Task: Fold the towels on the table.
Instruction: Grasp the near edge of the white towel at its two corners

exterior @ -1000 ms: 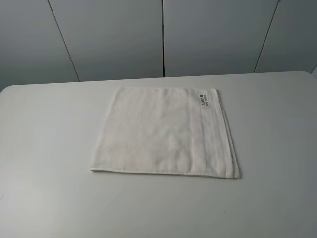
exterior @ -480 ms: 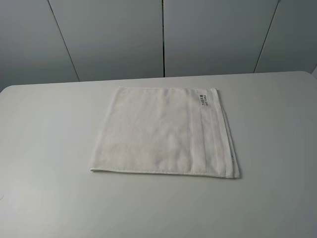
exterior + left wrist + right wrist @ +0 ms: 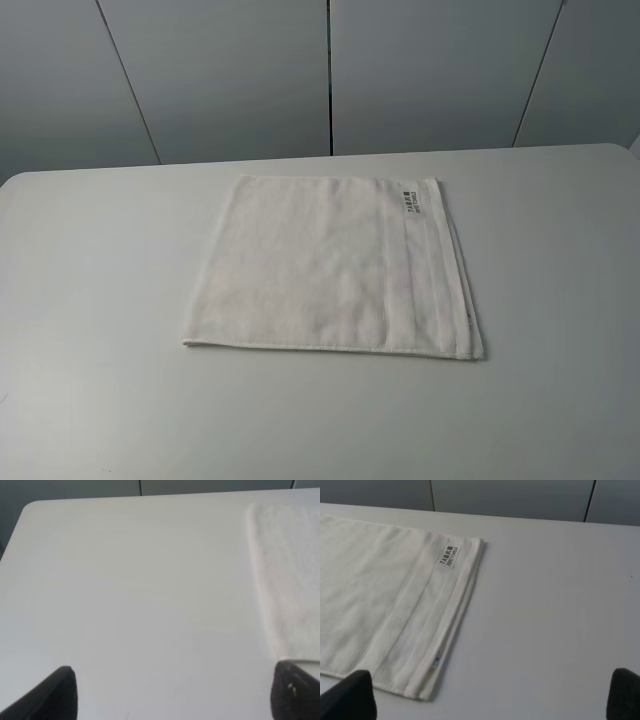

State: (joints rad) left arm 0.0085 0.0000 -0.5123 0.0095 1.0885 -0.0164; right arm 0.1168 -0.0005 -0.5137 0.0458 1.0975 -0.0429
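The left gripper [image 3: 172, 696] stands wide open. Its two dark fingertips [image 3: 50, 697] are spread far apart, with only bare table [image 3: 125, 590] between them and nothing held. One tip shows just beside a corner of the towel [image 3: 290, 580], though I cannot tell whether it touches the cloth. The right gripper [image 3: 485, 696] is likewise fully spread and empty, its dark fingertips [image 3: 347, 695] framing the towel's [image 3: 375, 595] banded side and the open tabletop [image 3: 555, 610] next to it. Both wrist cameras look forward and down across the surface at a slant, so each claw is poised above the table and aimed toward the far edge. The pictures do not show the arms' pose beyond that. From the high camera, the towel [image 3: 330, 265] lies flat in the middle of the frame, a little right of centre, on the white table [image 3: 100, 300]. Its woven border band [image 3: 432, 280] runs down the right side, and the small printed tag [image 3: 411, 203] sits at the upper right corner. Grey wall panels [image 3: 220, 70] fill the top of the frame behind the table.
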